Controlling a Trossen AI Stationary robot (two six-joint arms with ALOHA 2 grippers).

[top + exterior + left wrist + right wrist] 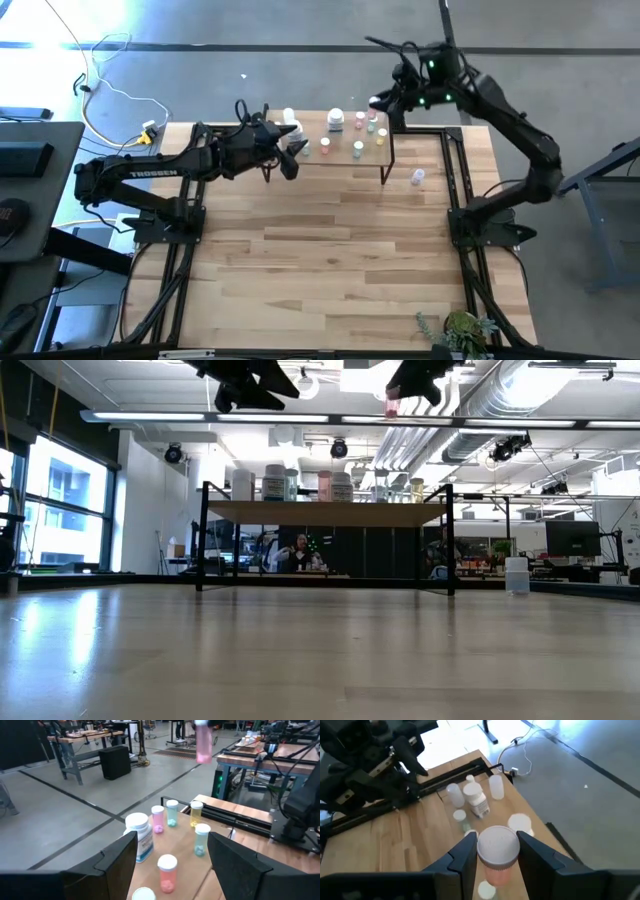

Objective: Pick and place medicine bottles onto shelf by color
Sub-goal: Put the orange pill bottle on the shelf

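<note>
**Pink bottle held above the shelf, left gripper open beside it**

From the high view we see the shelf (340, 148) standing at the far edge of the tabletop (330, 260), with the medicine bottles (358, 148) spread over its board. The left gripper (290, 160) reaches over the shelf's left end, and the right gripper (380, 103) hangs above the shelf's far right corner. 1 clear vial (417, 178) stands alone on the tabletop, just beside the shelf's right end.

In the low view we see the shelf on its black legs, a row of bottles (340, 486) upright on top, and the lone clear vial (516, 575) on the tabletop to its right. Both grippers show high above the shelf; the right gripper (400, 395) carries a pink bottle (392, 402).

Through the left wrist view we find the left gripper (172, 865) with its fingers (112, 857) spread wide and nothing between them. Beyond them stand a large white bottle (138, 835) and 6 small vials, pink, green and yellow. The pink bottle (203, 742) hangs in the air above them.

In the right wrist view we see the right gripper (497, 851) clamped on the pink bottle (497, 852), its white cap pointing at the camera, with the shelf's board below it.
</note>
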